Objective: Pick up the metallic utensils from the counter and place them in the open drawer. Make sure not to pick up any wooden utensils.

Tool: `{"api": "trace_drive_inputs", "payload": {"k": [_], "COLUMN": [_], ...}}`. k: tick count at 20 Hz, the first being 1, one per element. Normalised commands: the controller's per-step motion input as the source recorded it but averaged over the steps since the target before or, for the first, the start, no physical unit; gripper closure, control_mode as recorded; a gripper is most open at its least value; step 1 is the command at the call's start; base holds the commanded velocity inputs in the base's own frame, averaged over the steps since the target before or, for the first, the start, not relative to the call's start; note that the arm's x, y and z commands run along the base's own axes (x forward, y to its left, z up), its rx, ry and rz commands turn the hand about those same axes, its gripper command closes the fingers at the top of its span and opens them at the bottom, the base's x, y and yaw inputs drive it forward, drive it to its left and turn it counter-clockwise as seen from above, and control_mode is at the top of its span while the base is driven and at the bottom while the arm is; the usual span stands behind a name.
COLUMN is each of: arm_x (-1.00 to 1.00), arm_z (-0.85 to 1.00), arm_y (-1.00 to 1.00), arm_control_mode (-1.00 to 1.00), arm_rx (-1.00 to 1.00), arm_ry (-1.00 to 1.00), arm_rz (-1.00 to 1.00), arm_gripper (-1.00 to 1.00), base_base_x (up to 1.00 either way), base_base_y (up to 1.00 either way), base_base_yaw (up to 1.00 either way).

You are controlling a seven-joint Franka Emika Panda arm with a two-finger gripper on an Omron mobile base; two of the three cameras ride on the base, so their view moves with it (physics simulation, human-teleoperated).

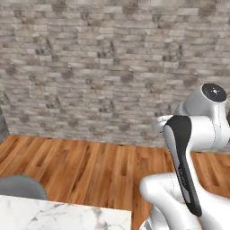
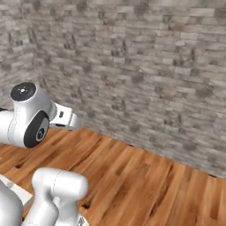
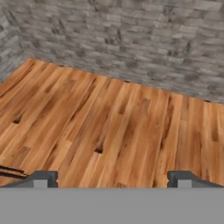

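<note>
A corner of the white marble counter [image 1: 54, 215] lies at the bottom left of the left base view. The metallic utensils, the wooden utensils and the open drawer are out of view. My gripper [image 3: 113, 179] is open, its two dark fingertips [image 3: 41, 178] set wide apart with nothing between them. It is raised and points out over the wooden floor toward the brick wall, away from the counter.
A grey brick wall [image 1: 103, 67] runs across the back, with wooden plank floor [image 3: 113, 122] below it. A rounded grey shape [image 1: 20, 186] rises behind the counter's far edge at the left. Two thin dark lines [image 3: 11, 171] cross the hand view's lower left edge.
</note>
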Motion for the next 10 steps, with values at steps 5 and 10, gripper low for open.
{"api": "trace_drive_inputs", "payload": {"k": [5,10], "arm_x": [0.00,0.00], "arm_z": [0.00,0.00], "arm_y": [0.00,0.00], "arm_control_mode": [1.00,1.00], "arm_rx": [0.00,0.00], "arm_ry": [0.00,0.00], "arm_rz": [0.00,0.00], "arm_gripper": [-1.00,-1.00], "base_base_x": [0.87,1.00], "base_base_y": [-0.82,-0.36], "base_base_yaw": [0.32,0.20]}}
